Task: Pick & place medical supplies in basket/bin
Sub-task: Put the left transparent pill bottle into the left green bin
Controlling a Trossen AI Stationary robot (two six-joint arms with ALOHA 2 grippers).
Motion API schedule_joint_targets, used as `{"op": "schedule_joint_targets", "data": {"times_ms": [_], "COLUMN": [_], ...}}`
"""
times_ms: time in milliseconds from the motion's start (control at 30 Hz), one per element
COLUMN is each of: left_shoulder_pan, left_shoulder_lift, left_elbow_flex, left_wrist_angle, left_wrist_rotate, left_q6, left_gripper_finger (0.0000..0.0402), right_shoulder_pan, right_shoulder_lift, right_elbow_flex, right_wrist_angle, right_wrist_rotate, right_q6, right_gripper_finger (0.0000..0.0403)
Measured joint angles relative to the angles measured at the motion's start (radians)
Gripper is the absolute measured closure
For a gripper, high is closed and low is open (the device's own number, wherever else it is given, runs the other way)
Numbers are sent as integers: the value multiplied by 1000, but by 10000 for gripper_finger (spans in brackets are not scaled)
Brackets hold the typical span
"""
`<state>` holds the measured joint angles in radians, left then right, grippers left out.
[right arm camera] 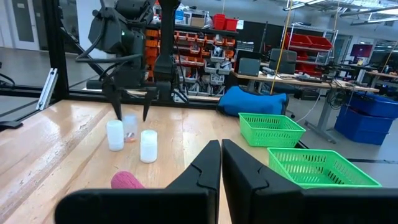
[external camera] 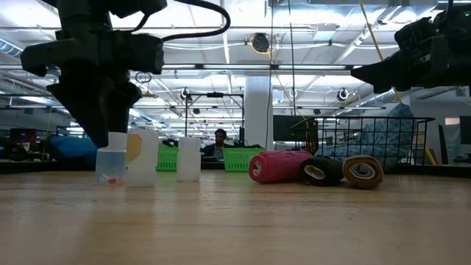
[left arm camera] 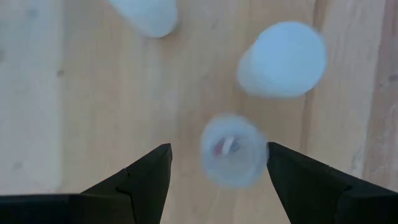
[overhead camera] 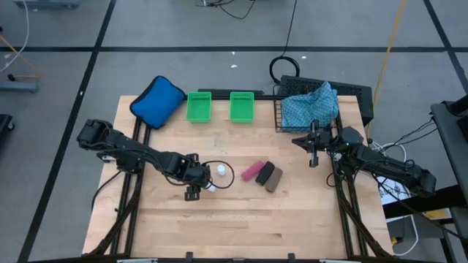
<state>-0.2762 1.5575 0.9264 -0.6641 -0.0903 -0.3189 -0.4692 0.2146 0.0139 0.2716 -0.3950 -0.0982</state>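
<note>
Three small white bottles stand upright on their bases near the table's middle point(overhead camera: 218, 171). My left gripper point(left arm camera: 217, 149) is open and points down over one translucent bottle point(left arm camera: 233, 150), with a finger on each side of it. The other two bottles point(left arm camera: 283, 59) point(left arm camera: 146, 12) stand close by. The pink roll point(overhead camera: 251, 171), black roll point(overhead camera: 265, 173) and brown roll point(overhead camera: 275, 180) lie side by side to the right of the bottles. The blue-green patterned cloth point(overhead camera: 311, 108) lies heaped in the black wire basket point(overhead camera: 281, 123). My right gripper point(right arm camera: 221, 162) is shut and hangs in the air in front of the basket. My left gripper comes from above, pointing down, and straddles the translucent bottle point(external camera: 110, 165), which stands on the table. One finger point(left arm camera: 280, 168) is right at the bottle's side. I cannot tell whether it touches.
Two small green bins point(overhead camera: 198, 107) point(overhead camera: 242, 107) and a solid blue pouch point(overhead camera: 157, 101) sit along the far edge, left of the basket. A black cable on my left gripper loops in the air above the bottles point(overhead camera: 230, 175). Bare wood fills the near half of the table.
</note>
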Motion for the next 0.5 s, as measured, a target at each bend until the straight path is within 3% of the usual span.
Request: {"op": "schedule_joint_targets", "data": {"times_ms": [267,500], "left_shoulder_pan": [-1,4], "left_shoulder_lift": [36,13], "left_elbow_flex": [0,0], "left_wrist_angle": [15,26], "left_wrist_rotate": [12,12], "left_q6": [19,20], "left_gripper_finger": [137,211], "right_shoulder_pan": [0,0], "right_shoulder_lift": [0,0], "right_elbow_flex": [0,0], "right_wrist_angle": [0,0], "right_wrist_rotate": [0,0], "right_q6": [0,0], "right_gripper_finger": [396,396]}}
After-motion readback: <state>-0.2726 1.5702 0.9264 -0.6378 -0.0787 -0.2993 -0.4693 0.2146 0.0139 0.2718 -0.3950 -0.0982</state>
